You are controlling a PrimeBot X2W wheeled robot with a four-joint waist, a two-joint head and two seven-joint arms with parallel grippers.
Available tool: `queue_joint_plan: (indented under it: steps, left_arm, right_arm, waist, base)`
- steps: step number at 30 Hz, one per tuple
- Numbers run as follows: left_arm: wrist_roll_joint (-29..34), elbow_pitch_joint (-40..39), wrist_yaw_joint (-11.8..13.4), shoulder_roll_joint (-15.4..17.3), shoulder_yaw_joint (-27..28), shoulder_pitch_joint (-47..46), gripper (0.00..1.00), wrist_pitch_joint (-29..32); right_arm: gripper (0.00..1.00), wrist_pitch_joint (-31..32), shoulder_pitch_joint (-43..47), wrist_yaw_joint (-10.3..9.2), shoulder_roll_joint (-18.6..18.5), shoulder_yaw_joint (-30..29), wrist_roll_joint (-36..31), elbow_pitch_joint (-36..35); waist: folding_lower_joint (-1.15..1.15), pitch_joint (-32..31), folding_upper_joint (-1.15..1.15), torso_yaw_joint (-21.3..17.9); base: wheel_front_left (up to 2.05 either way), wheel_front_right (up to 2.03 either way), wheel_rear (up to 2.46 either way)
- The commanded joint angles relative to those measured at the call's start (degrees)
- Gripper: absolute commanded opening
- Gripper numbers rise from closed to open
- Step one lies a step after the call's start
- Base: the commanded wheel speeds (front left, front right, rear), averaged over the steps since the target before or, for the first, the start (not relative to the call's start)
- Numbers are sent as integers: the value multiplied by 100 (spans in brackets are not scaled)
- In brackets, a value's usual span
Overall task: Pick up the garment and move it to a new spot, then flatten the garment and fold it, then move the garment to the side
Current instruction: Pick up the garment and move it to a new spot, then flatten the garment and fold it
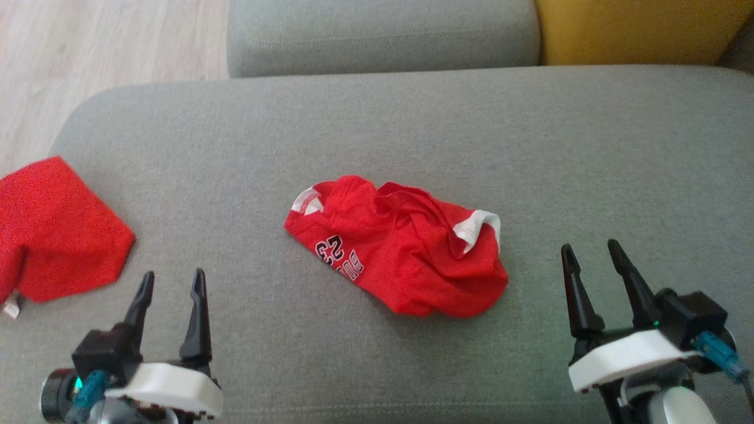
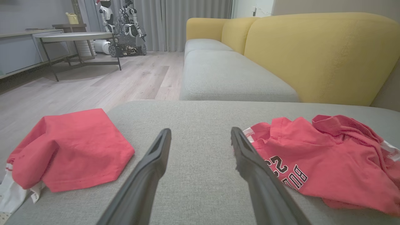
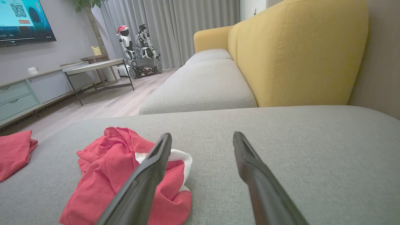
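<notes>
Pickup was still pending: the crumpled garment (image 1: 400, 253) lay mid-frame. The left pincer (image 1: 173, 272) and right pincer (image 1: 589, 244), in the lower corners, gaped empty and likely needed to reach inward.

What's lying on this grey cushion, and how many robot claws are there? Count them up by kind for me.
Red garments: 2, the crumpled jersey in the middle and the other garment at the left edge
Grippers: 2, the left gripper and the right gripper, both open and empty
Total: 4
</notes>
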Motion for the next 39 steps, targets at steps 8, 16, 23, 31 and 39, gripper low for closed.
queue_joint_plan:
  steps: [8, 16, 23, 31, 39]
  left_arm:
    - [-57, -82, -30, 111, 130, -84, 100, 30]
    - [-79, 33, -15, 119, 94, -139, 100, -4]
    - [-92, 70, 15, 111, 65, -154, 100, -30]
    - [-128, 119, 42, 118, 48, -173, 100, -53]
    - [-165, 159, 28, 132, 12, -265, 100, -107]
  right_arm:
    - [100, 5, 21, 44, -25, 148, 61, -193]
    - [100, 3, 36, 44, -25, 131, 74, -218]
    - [100, 6, 21, 44, -25, 148, 88, -206]
    - [100, -11, -12, 44, -25, 168, 106, -182]
    - [100, -7, -47, 44, -25, 224, 121, -109]
  waist:
    - [0, -188, 0, -193]
    - [0, -180, 0, -206]
    - [0, -168, 0, -200]
    - [0, -135, 0, -189]
    - [0, -61, 0, -164]
  base:
    - [0, 0, 0]
    - [0, 0, 0]
    - [0, 0, 0]
    - [0, 0, 0]
    - [0, 0, 0]
